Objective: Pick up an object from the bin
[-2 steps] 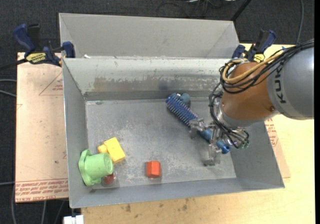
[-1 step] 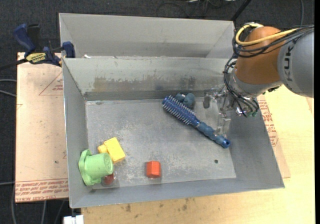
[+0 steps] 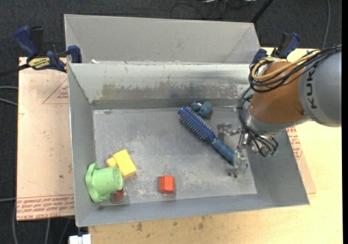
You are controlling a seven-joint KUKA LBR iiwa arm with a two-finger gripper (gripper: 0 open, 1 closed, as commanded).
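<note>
Sitting at the handle end of the blue hairbrush (image 3: 202,129), gripper (image 3: 237,164) is low in the bin. Can't tell if it's open or closed, or whether it's touching the handle. Brush lies diagonal, bristle head away from the gripper, with a small blue-grey lump (image 3: 204,108) just beside the head. My read: light, rigid plastic, and the smooth handle may slip or pivot. Grab across the narrow handle, nearer the head. Green cup (image 3: 103,181), yellow block (image 3: 123,162) and orange block (image 3: 166,183) are well apart from the brush.
</note>
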